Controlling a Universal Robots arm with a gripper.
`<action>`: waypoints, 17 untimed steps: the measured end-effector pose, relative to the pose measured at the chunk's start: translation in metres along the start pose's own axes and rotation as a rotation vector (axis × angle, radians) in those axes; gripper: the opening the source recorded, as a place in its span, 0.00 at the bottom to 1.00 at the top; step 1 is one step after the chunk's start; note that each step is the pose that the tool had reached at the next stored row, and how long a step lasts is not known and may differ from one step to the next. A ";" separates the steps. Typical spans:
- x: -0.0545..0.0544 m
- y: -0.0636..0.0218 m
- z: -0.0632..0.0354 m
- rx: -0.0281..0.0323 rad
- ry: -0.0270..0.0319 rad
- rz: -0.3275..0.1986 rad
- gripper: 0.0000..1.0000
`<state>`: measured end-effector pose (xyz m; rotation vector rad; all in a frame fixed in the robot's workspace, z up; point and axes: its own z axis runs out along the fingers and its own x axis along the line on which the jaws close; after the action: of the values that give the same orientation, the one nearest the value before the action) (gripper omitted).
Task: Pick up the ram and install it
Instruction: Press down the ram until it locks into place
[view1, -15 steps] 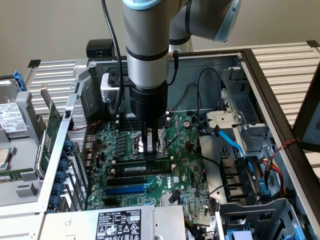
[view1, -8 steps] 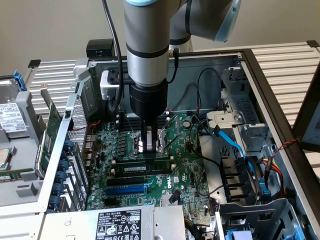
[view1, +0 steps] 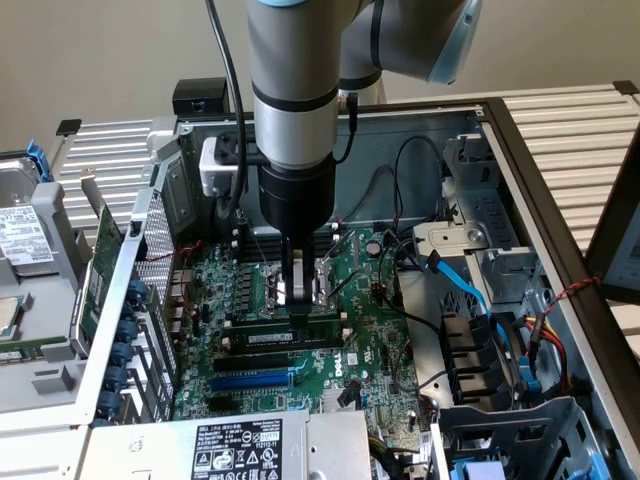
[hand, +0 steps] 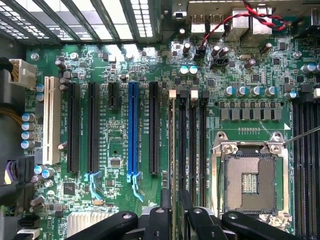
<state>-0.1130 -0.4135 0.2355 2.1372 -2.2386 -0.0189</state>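
Your ram (view1: 285, 339), a long thin green circuit-board stick with a pale label, stands on edge in one of the long black plastic memory slots (view1: 262, 361) on the green motherboard (view1: 370, 330), near the middle of the open computer case (view1: 530, 180). In the wrist view you see its edge (hand: 173, 160) running straight along the slot.

The black two-finger gripper (view1: 298, 305) is a little open around the stick's upper edge, not gripping the ram. The pick-up is done, and the stick looks lined up in the slot. Whether it is pressed fully home you cannot tell, and the latches are too small to read.

The empty silver processor socket (hand: 248, 177) sits just beside the memory slots. The blue expansion slot (view1: 250, 381) lies nearer the camera.
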 end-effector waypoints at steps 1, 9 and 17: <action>0.000 0.0000 -0.0002 -0.0010 0.0001 0.000 0.21; 0.000 0.0014 -0.0017 -0.0060 0.0019 0.000 0.21; 0.001 0.0106 -0.0033 -0.0060 0.0018 0.004 0.11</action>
<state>-0.1235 -0.4135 0.2392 2.1294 -2.2384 -0.0236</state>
